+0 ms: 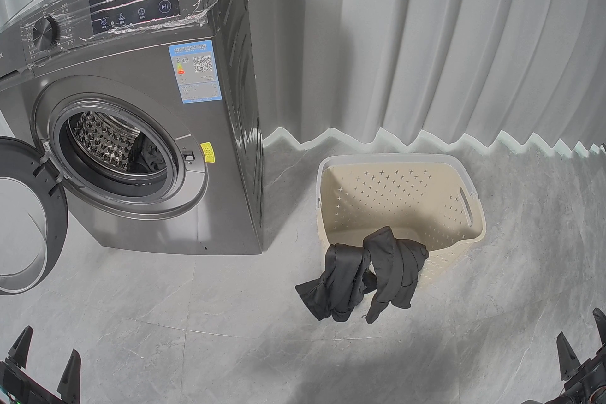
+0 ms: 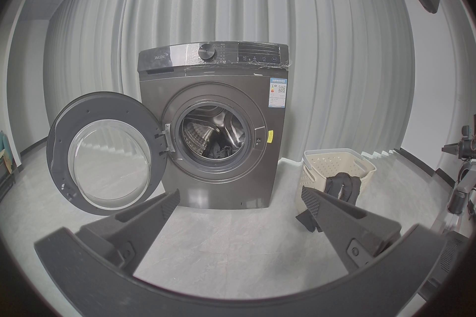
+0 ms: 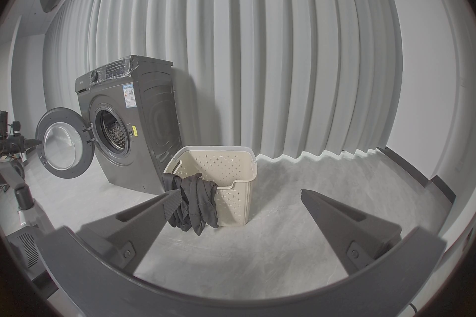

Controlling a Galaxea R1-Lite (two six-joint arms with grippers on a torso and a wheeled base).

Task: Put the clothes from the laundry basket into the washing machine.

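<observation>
One dark garment (image 1: 366, 279) hung over the near rim of the laundry basket (image 1: 468, 175). It looked soft and limp, best pinched at its bunched fold. My left tool (image 1: 49, 355) and right tool (image 1: 582, 339) stood open, empty.

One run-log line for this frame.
washer door open | dark item in drum | dark clothes draped over basket | left gripper open | right gripper open

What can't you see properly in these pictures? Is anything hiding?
- Basket bottom: in the head view, its near wall and the draped dark garment hide it, so more clothes may lie there.
- Dark heap in the drum: in the left wrist view, it is too small and shadowed to name.
- Door: in the head view, it is cut off by the left edge.
</observation>
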